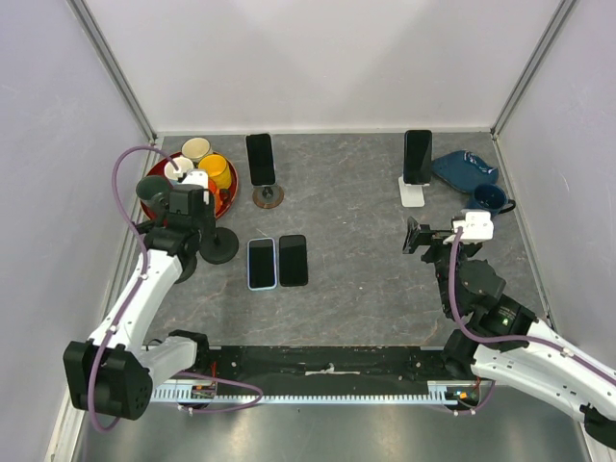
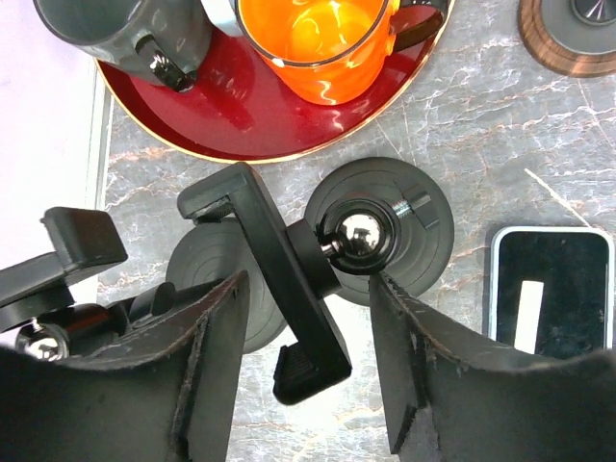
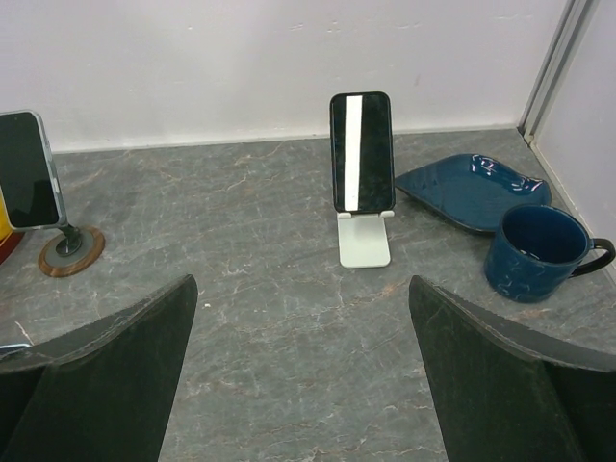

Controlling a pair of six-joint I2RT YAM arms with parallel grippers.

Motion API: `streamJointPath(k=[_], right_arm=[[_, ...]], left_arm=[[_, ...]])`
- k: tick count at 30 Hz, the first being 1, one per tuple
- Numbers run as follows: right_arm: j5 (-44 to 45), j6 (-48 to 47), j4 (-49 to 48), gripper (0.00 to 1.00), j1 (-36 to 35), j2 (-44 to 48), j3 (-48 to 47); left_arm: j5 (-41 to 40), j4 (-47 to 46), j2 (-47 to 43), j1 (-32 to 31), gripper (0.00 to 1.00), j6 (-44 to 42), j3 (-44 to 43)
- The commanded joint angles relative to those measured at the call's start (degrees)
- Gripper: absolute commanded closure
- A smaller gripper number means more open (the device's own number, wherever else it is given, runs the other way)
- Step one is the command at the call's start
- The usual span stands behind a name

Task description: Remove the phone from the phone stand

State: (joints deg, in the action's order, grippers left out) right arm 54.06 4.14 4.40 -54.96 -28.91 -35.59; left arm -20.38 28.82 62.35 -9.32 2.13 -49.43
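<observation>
A black phone (image 3: 362, 151) stands upright in a white stand (image 3: 364, 239) at the back right; it also shows in the top view (image 1: 417, 155). Another phone (image 1: 260, 158) stands on a round wooden-based stand (image 1: 268, 196) at the back middle, also in the right wrist view (image 3: 27, 168). My right gripper (image 3: 303, 385) is open and empty, facing the white stand from some way in front (image 1: 416, 236). My left gripper (image 2: 303, 366) is open, its fingers on either side of the empty clamp of a black ball-joint stand (image 2: 380, 231), by the red tray (image 1: 202, 234).
Two phones (image 1: 261, 262) (image 1: 293, 260) lie flat mid-table. A red tray (image 2: 241, 125) holds an orange cup (image 2: 318, 38) and a grey mug (image 2: 115, 29). A blue plate (image 3: 472, 191) and a blue mug (image 3: 534, 252) sit right of the white stand.
</observation>
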Motion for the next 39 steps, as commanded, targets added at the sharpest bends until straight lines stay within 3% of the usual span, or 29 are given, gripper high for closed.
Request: streamJointPath(k=[1,5,9,12,18,26,32,39], right_arm=[[0.52,-1.24,-0.54,0.02,-0.23,-0.62,-1.06],[0.69,-1.50,-0.19,0.02,-0.15,-0.89,-1.67],[0.52,-1.51,0.43,0.02,-0.06,-1.33,-2.99],[0.08,-1.33,1.13,0.02,-0.06,-1.68,-4.13],[-1.24,-1.41,5.52,0.02,-0.15,-1.77,-6.94],[-2.73,-6.77,11.68,0.02,-0.15,3.93,-8.88],[-1.85,-9.50,9.05,0.02,-0.06,9.65,-5.20],[-4.67,-10.12,5.26,0.02,-0.06,12.73,-0.53]], left_arm=[[1.74,-3.42,-3.01,0.36,0.38,1.91,-0.76],[2.89,-3.51,-5.21,0.36,0.27,2.61,-1.11],[6.30,-3.86,-8.99,0.36,0.09,3.58,-1.63],[9.82,-3.68,-11.80,0.36,0.04,4.81,-2.77],[19.30,-5.17,-14.62,0.36,0.00,8.23,-5.32],[30.66,-5.61,-4.52,0.27,0.00,12.98,-12.79],[28.30,-10.54,7.31,-2.53,0.00,16.85,-16.83],[7.41,-17.82,20.50,-8.96,0.00,12.11,-21.85]])
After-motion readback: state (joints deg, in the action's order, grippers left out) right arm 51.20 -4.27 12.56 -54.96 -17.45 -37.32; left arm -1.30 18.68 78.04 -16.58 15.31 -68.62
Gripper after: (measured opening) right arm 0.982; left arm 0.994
